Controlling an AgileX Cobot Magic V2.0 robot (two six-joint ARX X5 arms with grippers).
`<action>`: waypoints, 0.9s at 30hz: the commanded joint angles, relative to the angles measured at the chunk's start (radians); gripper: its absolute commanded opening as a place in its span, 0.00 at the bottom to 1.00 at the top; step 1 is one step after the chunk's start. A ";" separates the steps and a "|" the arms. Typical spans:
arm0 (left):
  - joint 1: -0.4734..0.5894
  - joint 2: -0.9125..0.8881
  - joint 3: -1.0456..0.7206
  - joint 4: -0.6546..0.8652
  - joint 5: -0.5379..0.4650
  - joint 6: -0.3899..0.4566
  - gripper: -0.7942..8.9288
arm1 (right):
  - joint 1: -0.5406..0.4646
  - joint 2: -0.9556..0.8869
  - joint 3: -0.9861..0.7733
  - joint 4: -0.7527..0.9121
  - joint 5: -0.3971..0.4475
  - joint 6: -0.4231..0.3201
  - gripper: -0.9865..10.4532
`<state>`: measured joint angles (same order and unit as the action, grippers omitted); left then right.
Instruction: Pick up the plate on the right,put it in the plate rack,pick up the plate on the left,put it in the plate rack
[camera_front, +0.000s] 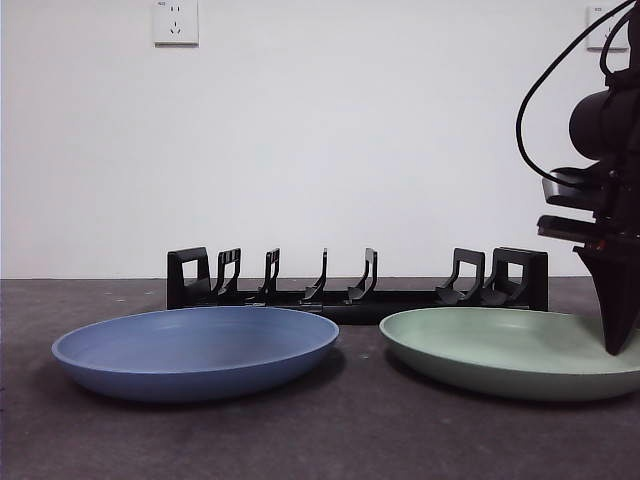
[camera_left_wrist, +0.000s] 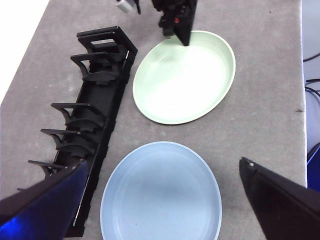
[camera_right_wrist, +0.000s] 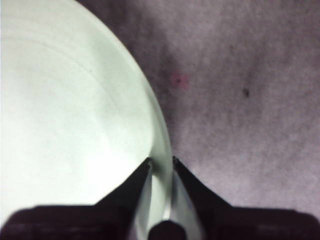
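Right gripper (camera_right_wrist: 161, 165) straddles the green plate (camera_front: 490, 345) rim at the desk's right edge, jaws nearly together either side of the lip, whether clamped can't tell. Plate looks like light, stiff, smooth plastic, shallow oval, likely slippery; thin rim is the only hold. Blue plate (camera_front: 195, 350) lies left, black pronged plate rack (camera_front: 355, 285) behind both. Left gripper (camera_left_wrist: 165, 200) waits, jaws wide
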<state>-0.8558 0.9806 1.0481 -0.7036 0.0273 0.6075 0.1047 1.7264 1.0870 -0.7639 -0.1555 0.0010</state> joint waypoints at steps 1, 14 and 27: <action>-0.014 0.010 0.002 0.009 -0.002 0.032 0.77 | 0.001 0.013 -0.003 0.007 0.013 0.005 0.08; -0.097 0.068 0.002 0.008 -0.080 0.197 0.77 | -0.001 -0.058 0.087 -0.117 -0.114 -0.005 0.08; -0.182 0.140 0.002 0.156 -0.291 0.485 0.77 | 0.011 -0.148 0.433 -0.472 -0.230 -0.036 0.08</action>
<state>-1.0348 1.1160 1.0481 -0.5713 -0.2550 1.0229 0.1104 1.5726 1.5139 -1.2213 -0.3752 -0.0154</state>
